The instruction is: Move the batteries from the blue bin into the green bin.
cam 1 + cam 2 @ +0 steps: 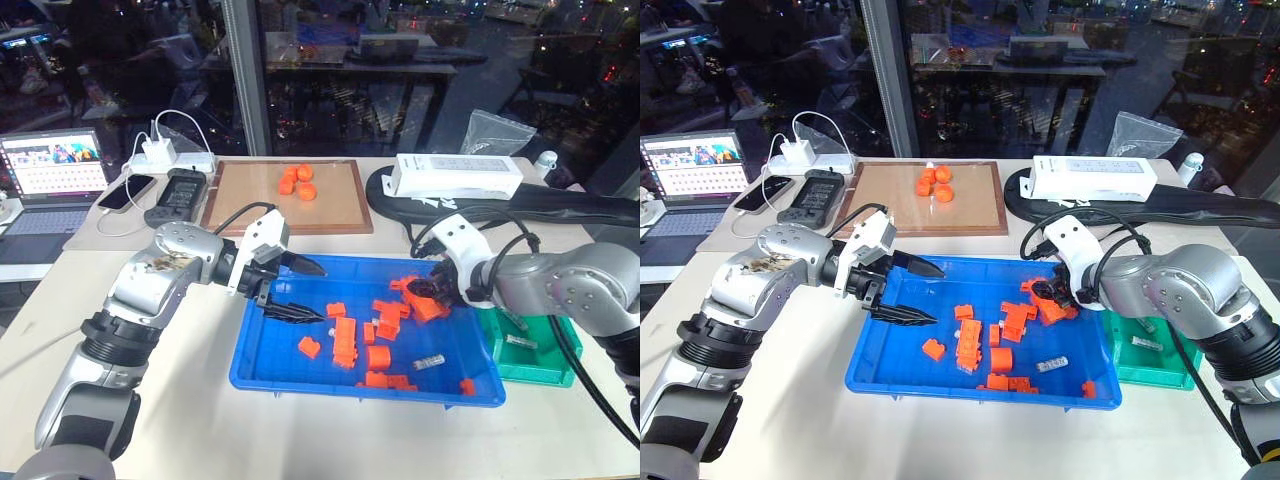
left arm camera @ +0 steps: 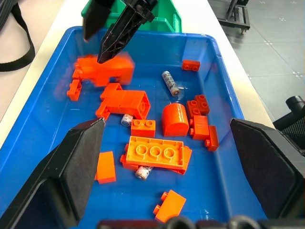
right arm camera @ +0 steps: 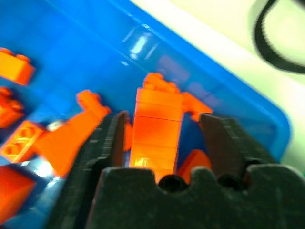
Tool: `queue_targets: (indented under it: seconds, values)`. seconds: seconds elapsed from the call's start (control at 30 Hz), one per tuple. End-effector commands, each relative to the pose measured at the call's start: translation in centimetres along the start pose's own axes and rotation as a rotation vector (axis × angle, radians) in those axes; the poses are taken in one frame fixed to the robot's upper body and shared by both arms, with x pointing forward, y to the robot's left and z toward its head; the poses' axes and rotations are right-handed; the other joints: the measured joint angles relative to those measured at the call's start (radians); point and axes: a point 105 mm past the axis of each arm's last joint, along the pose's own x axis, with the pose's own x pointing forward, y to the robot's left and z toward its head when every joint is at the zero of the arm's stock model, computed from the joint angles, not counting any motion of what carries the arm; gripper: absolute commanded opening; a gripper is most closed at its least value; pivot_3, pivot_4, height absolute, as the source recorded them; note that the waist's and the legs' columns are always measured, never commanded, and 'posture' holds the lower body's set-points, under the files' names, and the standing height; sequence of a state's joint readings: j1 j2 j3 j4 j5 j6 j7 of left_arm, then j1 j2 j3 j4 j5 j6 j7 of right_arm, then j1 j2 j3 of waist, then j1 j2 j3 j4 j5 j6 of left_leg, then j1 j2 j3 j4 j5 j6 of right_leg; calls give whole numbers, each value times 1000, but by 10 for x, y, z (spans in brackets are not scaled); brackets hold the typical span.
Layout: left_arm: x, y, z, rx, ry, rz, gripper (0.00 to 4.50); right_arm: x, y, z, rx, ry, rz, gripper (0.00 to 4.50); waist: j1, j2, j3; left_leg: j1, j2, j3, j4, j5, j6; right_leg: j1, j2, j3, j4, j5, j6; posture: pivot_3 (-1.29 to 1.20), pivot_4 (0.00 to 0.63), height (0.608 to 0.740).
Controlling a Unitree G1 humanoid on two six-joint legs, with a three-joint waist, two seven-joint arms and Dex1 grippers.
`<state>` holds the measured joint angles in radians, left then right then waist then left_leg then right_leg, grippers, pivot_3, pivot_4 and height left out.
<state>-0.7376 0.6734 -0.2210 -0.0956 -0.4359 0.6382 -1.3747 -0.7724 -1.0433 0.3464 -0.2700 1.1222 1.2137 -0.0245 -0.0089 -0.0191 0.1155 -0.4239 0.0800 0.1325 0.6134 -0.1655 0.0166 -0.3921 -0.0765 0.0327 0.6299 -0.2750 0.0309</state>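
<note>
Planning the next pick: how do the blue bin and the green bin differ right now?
The blue bin is large and shallow; the green bin beside it is much smaller. The blue bin holds orange blocks plus loose batteries; the green bin holds only batteries. Both sit on the table.

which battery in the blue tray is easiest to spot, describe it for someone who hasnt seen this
Find the blue bin mid-table. Near its front right, past the orange blocks, lies one battery alone on bare blue: a small silver-grey cylinder, thinner than any block.

Blue bin (image 1: 262,352) glossy plastic; batteries (image 1: 428,361) shiny metal; orange blocks (image 2: 155,152) smooth plastic.
</note>
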Motion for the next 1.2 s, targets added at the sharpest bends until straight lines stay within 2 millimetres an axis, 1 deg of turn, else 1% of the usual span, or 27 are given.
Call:
queue_targets:
  seconds: [0.03,0.1,0.13,0.17,0.23,0.27,0.3,0.37,0.43,0.5,0.63,0.67,0.77,0.9,0.97,1.0,1.13,1.2]
  values:
    - [-1,-3,11,37,-22,-13,4500,-24,-1,22,-63,-101,9,4451,-1,0,0,0,0,0,0,0,0,0,0,0,0,0,0,0,150,699]
    - [0,-3,11,36,-23,-24,4500,-34,9,30,-108,-182,80,4451,0,0,0,0,0,0,0,0,0,0,0,0,0,0,0,0,150,699]
    - [1,-3,12,38,-24,-28,4500,-40,14,31,-170,-215,104,4451,1,0,0,0,0,0,0,0,0,0,0,0,0,0,0,0,150,699]
    - [3,-3,12,41,-25,-33,4500,-46,17,26,-236,-209,132,4451,4,0,0,0,0,0,0,0,0,1,0,-1,0,0,0,0,150,699]
    - [4,-2,13,46,-26,-43,4500,-54,24,6,-296,-115,218,4451,11,1,0,0,-1,0,0,0,0,1,0,-1,0,0,1,0,150,699]
    - [5,-2,13,47,-26,-47,4500,-57,30,-4,-300,-70,281,4451,12,1,0,0,-1,0,0,0,0,1,-1,-1,-1,-1,1,0,150,699]
    - [6,-2,13,49,-27,-53,4500,-60,36,-11,-270,-39,362,4451,13,1,0,0,-1,0,0,0,0,1,-1,-1,-1,-1,1,0,150,699]
    - [8,-2,14,52,-32,-65,4500,-62,46,-23,-281,0,454,4451,12,0,0,2,0,0,1,0,0,3,0,-1,-1,0,1,0,150,699]
    - [11,-3,16,56,-36,-79,4500,-57,51,-39,-337,54,494,4451,9,0,0,2,0,0,1,0,0,2,0,-1,0,0,0,0,150,699]
    - [11,-4,17,57,-36,-86,4500,-52,51,-52,-392,95,512,4451,6,1,0,2,0,0,2,0,0,2,0,-1,0,0,0,0,150,699]
    - [8,-6,15,54,-30,-84,4500,-44,48,-67,-479,135,528,4451,5,1,-1,2,0,0,2,0,0,1,0,-1,0,-1,1,0,150,699]
    - [7,-6,15,53,-28,-80,4500,-38,45,-71,-511,144,521,4451,5,1,-1,2,0,0,2,0,0,1,0,-1,0,-1,0,0,150,699]
    - [6,-8,14,50,-24,-75,4500,-23,37,-75,-566,146,495,4451,5,1,-1,2,0,0,2,0,0,1,0,-1,0,-1,0,0,150,699]
    - [6,-10,14,50,-24,-74,4500,-12,34,-80,-586,152,491,4451,5,2,-1,2,0,0,2,0,0,1,0,-1,1,-1,1,0,150,699]
    - [7,-11,14,49,-24,-73,4500,-7,34,-84,-588,154,489,3937,7,2,-1,2,-1,1,3,0,0,1,0,-1,1,-1,1,0,150,699]
    - [7,-11,14,48,-24,-72,4500,-5,35,-85,-589,156,489,3826,8,2,-1,2,-1,1,3,0,0,1,0,-1,1,-1,1,0,150,699]
    - [6,-11,13,45,-20,-68,4500,-4,36,-86,-584,157,495,2361,10,2,-1,2,-1,1,3,0,0,2,0,-1,1,-1,1,0,150,699]
    - [6,-11,13,45,-19,-68,4500,-5,38,-83,-574,145,498,1792,10,2,-1,2,-1,2,3,0,0,3,0,-1,1,-1,1,0,150,699]
